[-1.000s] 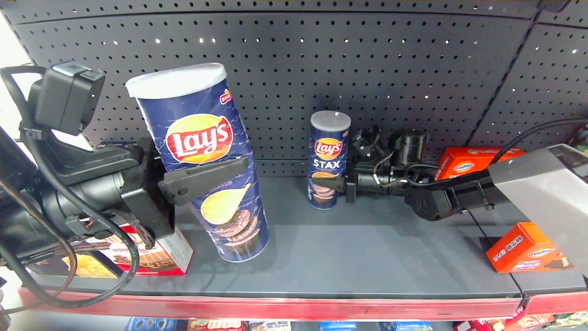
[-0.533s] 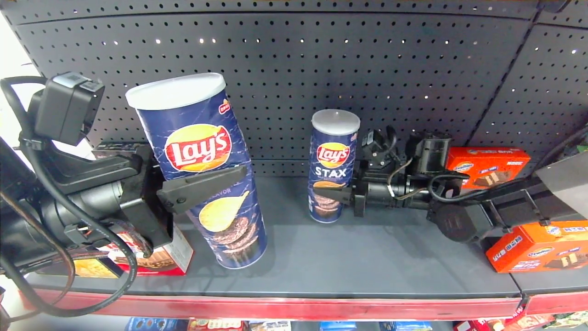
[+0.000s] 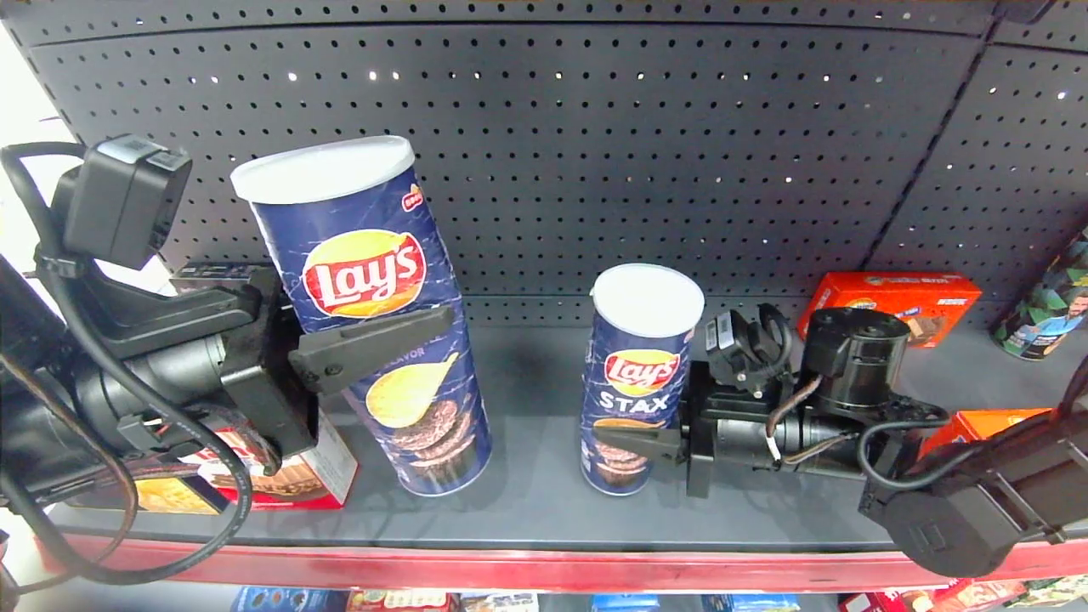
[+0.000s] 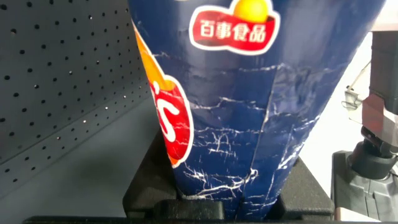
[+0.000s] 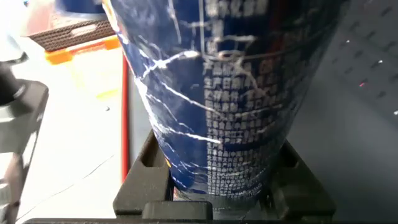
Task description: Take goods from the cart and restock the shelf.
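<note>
In the head view two dark blue chip cans with white lids are over the grey shelf (image 3: 544, 510). My left gripper (image 3: 382, 333) is shut on the big can (image 3: 374, 280) at mid height. This can leans with its top to the left and its base low at the shelf. It looms close in the left wrist view as the big can (image 4: 249, 124). My right gripper (image 3: 631, 435) is shut low on the second can (image 3: 642, 374), upright near the shelf's front edge. Whether its base touches the shelf is unclear. From the right wrist the second can (image 5: 230, 93) sits between the jaws.
A red-and-white box (image 3: 327, 472) lies under my left arm. An orange box (image 3: 892, 297) stands at the back right, another orange box (image 3: 977, 418) behind my right arm, and a green can (image 3: 1047, 306) at far right. Pegboard (image 3: 595, 153) closes the back. A red lip (image 3: 544, 571) edges the front.
My right gripper has carried the second can from the back of the shelf toward the front edge and slightly right. The big can dropped slightly a second ago, then stayed put.
</note>
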Robot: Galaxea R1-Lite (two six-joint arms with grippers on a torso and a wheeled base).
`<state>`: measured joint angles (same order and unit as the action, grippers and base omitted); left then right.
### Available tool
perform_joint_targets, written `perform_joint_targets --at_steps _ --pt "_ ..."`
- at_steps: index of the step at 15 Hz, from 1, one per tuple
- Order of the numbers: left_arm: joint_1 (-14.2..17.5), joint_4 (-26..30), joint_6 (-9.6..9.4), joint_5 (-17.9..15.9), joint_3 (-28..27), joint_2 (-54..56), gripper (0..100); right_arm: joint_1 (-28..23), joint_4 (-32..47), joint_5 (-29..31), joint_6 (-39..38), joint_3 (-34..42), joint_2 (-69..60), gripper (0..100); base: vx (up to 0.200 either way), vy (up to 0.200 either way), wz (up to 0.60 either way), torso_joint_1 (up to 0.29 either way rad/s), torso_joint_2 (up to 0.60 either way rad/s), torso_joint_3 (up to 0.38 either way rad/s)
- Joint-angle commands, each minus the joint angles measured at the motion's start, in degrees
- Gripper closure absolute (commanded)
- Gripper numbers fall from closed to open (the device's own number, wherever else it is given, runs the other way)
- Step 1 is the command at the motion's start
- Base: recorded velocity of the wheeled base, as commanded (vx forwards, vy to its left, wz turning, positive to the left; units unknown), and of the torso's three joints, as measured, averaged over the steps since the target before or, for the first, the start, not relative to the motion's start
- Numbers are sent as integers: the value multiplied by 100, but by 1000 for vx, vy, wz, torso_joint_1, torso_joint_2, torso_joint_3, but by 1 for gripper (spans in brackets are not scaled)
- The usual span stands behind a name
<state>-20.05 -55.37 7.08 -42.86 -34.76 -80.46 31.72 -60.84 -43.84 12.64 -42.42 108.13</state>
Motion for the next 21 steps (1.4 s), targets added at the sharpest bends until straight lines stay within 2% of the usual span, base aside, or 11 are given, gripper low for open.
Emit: perform_joint_targets --at_steps 1,9,10,16,21 --pt "1 0 4 6 4 -5 100 18 -86 -2 1 217 -3 100 0 0 0 0 0 0" --pt "10 -9 4 6 -5 -5 100 27 -209 -28 28 270 384 100 0 0 0 0 0 0" --pt "28 -9 4 6 -5 -5 100 27 -261 -20 54 278 411 0 0 0 0 0 0 0" --pt "89 -9 -5 -3 4 -5 100 -43 -297 7 98 419 261 0 0 0 0 0 0 0" --pt "89 -9 -5 6 -5 -14 100 -403 -279 -2 98 762 -372 0 0 0 0 0 0 0"
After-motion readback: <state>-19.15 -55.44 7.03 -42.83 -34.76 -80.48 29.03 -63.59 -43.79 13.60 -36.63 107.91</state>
